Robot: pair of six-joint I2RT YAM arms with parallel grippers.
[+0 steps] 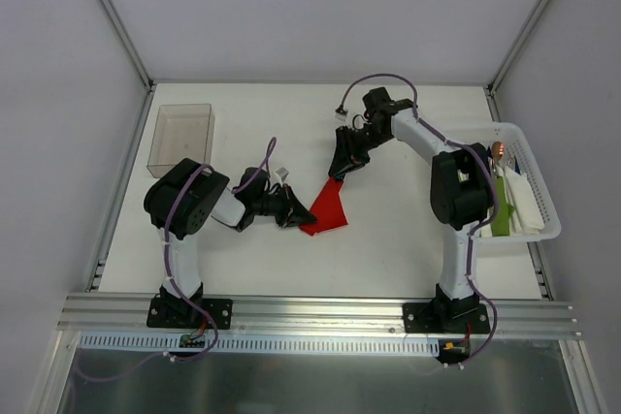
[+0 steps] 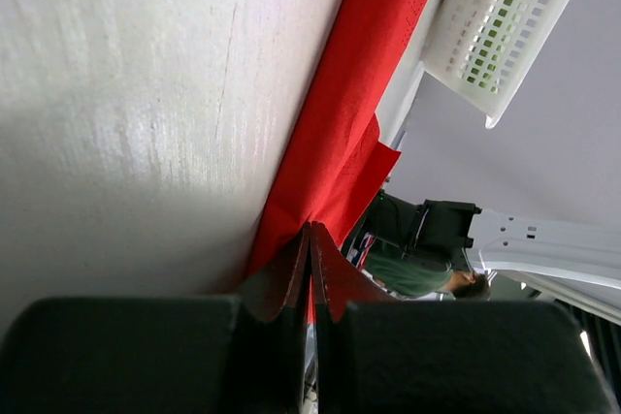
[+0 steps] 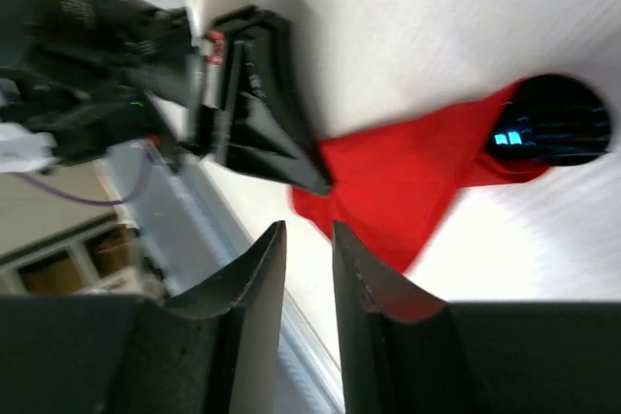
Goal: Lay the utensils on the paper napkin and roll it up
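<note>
The red napkin [image 1: 330, 208] lies mid-worktop [image 1: 388, 239]. Its long axis runs from the left gripper [image 2: 310, 239] away toward the right gripper [image 3: 306, 232]. The left jaws are pinched tight on its near corner. The right jaws are narrowly parted and empty, just short of its far end.

The paper napkin [image 1: 331, 208] is hemmed by left gripper [image 1: 304, 214] and right gripper [image 1: 340, 173]; approach lies open from its right.

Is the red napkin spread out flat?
No, folded over. The napkin shows overlapping layers in the left wrist view, and the left gripper pinches one corner.
</note>
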